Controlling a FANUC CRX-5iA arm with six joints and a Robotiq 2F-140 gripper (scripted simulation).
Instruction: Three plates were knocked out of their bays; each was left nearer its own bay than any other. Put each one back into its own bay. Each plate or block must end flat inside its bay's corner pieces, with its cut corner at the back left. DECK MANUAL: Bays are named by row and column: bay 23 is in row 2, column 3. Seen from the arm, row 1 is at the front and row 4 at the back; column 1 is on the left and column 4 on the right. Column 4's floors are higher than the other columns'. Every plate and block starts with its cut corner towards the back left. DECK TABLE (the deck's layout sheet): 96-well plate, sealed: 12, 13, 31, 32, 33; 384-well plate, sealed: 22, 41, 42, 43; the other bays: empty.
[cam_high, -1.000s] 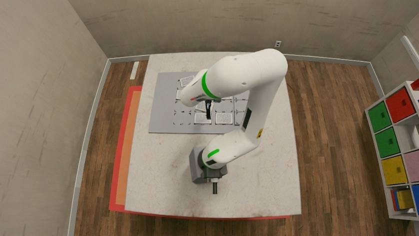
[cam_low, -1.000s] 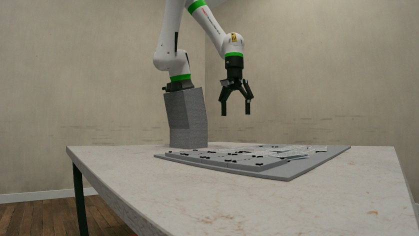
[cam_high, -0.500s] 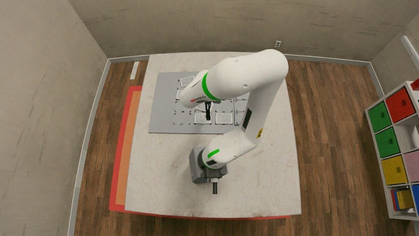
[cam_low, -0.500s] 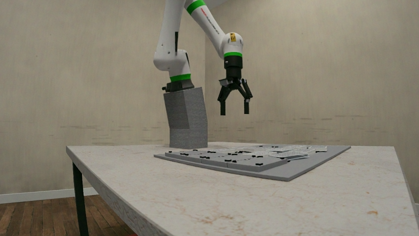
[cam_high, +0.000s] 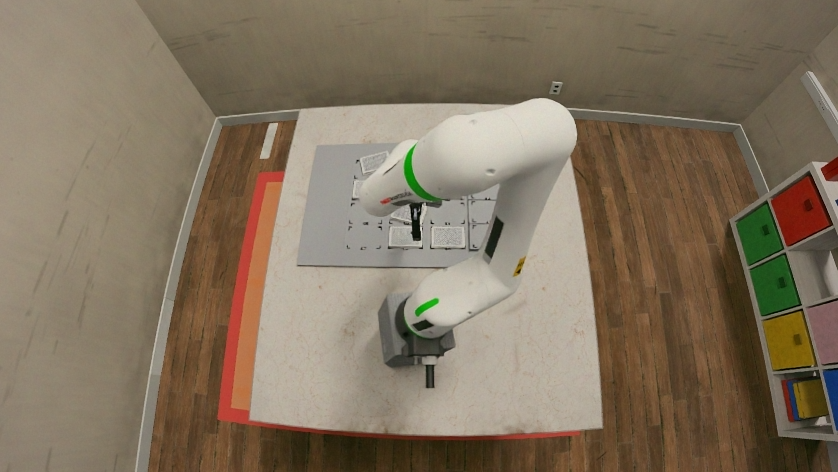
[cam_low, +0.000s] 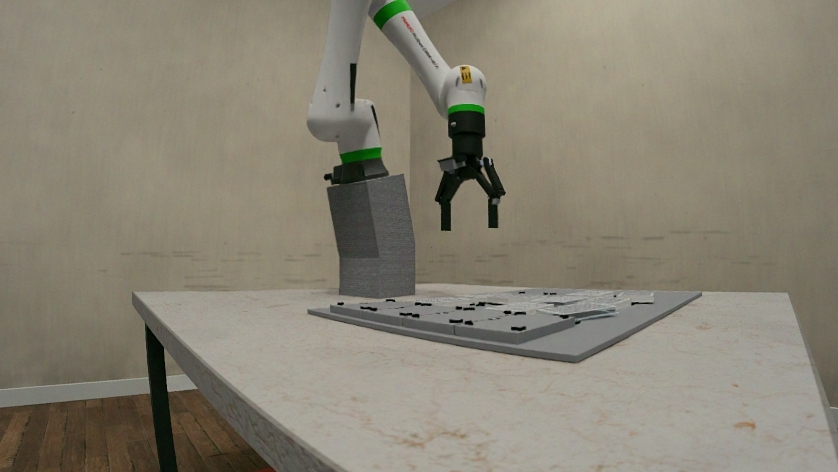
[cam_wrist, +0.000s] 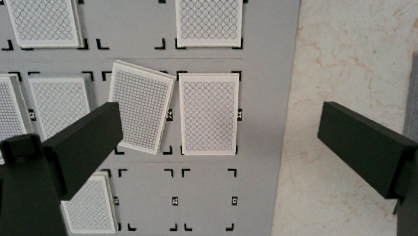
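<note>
Red lettering on the arm (cam_high: 480, 146) (cam_low: 419, 49) looks like FANUC; the black print beside it is too small to read. Yellow signs with black marks sit on its wrist (cam_low: 466, 87) and lower link (cam_high: 516, 216). The deck's (cam_high: 328, 205) (cam_low: 577, 356) (cam_wrist: 265, 125) small bay labels blur.

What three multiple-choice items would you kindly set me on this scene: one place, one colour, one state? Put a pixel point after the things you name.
1. Which row 2 bay has the skewed plate (cam_high: 404, 215) (cam_wrist: 142, 107)?
A) 21 B) 22 C) 24

2. What colour is the ring (cam_low: 466, 109) just above the claw (cam_high: 416, 233) (cam_low: 469, 227) (cam_wrist: 220, 122)?
A) Green B) Red C) Blue

3. How is the claw?
A) Shut, empty B) Gripping a plate C) Open, empty

1 B: it lies askew directly behind bay 12's plate (cam_high: 400, 237) (cam_wrist: 209, 114).
2 A: the exterior view shows a green ring.
3 C: its fingers stand apart, nothing between them.
</note>
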